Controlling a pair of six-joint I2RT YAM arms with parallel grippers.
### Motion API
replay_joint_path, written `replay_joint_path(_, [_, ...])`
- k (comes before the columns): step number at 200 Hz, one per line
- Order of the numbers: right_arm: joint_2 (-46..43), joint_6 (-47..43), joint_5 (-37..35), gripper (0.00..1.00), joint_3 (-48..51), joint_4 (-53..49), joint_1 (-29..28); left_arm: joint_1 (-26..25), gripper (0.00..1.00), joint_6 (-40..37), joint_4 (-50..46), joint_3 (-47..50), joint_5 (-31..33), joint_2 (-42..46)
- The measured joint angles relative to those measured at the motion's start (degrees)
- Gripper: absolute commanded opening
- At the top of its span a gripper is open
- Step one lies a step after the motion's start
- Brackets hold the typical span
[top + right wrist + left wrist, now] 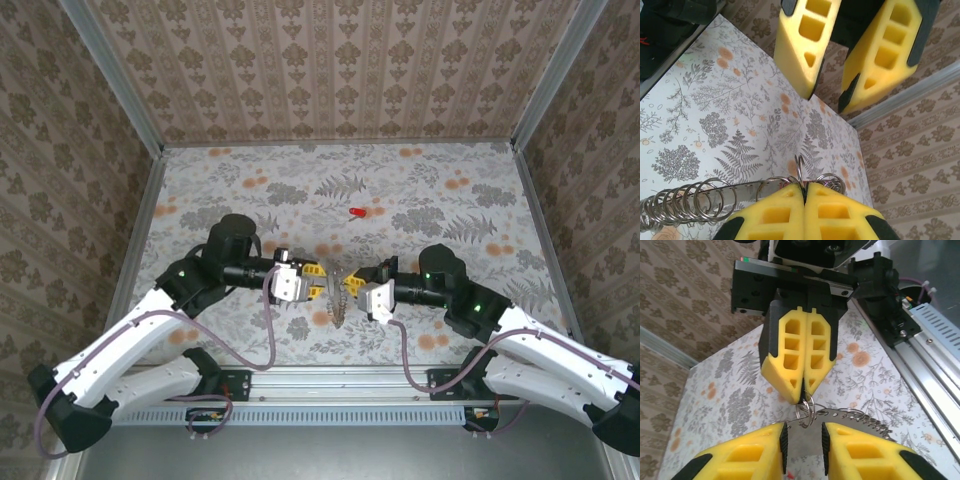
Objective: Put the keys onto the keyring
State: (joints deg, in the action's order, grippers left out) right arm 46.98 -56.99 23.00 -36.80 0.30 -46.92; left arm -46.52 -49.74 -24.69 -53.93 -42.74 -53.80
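Overhead view: both arms reach inward and meet at mid-table. The left gripper (pixel 326 283) and right gripper (pixel 350 287) sit tip to tip, with the keyring (pixel 338 308) a short grey bunch between and just below them. The gripper bodies crowd the pinch point here, so this view does not resolve how the jaws stand. It does place the red key (pixel 356 213): flat on the table (pixel 220 190) beyond the grippers, well apart from the keyring, nothing touching it.

Left wrist view: the right gripper's yellow fingers (pixel 790 355) are pressed flat together, nipping one split ring at their tips. The left gripper's own fingers (pixel 755 455) in the foreground stand apart with a clear gap and nothing gripped. The ring sits just past that gap.

Right wrist view agrees: right gripper (pixel 805 192) closed on an upright ring, left gripper (pixel 827 100) above it, spread and empty, not touching.

Keyring up close (pixel 685 200): many silvery wire split rings strung in a row like a coil along a thin metal strip, trailing sideways from the pinched ring. The pinched end is up off the table; whether the far end touches cannot be told.

Around: floral table cover, patterned walls, mauve cables (pixel 268 330) looping to the bases, aluminium rail (pixel 340 378) at the near edge.
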Motion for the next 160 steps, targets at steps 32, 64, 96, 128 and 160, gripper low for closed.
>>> replay_joint_path(32, [0.76,-1.27,0.94,0.00,0.00,0.02,0.00,-0.09,0.28,-0.04,-0.76,0.00,-1.42,-2.12])
replay_joint_path(64, [1.18,-1.38,1.01,0.00,0.00,-0.02,0.00,-0.70,0.30,-0.07,-0.63,0.00,-1.40,-2.45])
replay_joint_path(96, [1.42,0.39,0.98,0.00,0.00,0.57,0.00,-1.14,0.28,-0.50,0.63,0.61,-0.33,-2.45])
replay_joint_path(128, [1.42,2.73,0.92,0.00,0.00,1.46,0.00,-2.23,0.29,-1.11,2.62,1.79,1.77,-2.45])
replay_joint_path(160, [1.42,4.63,0.52,0.00,0.02,3.06,0.00,-2.97,0.25,-1.46,4.46,2.73,4.22,-2.51])
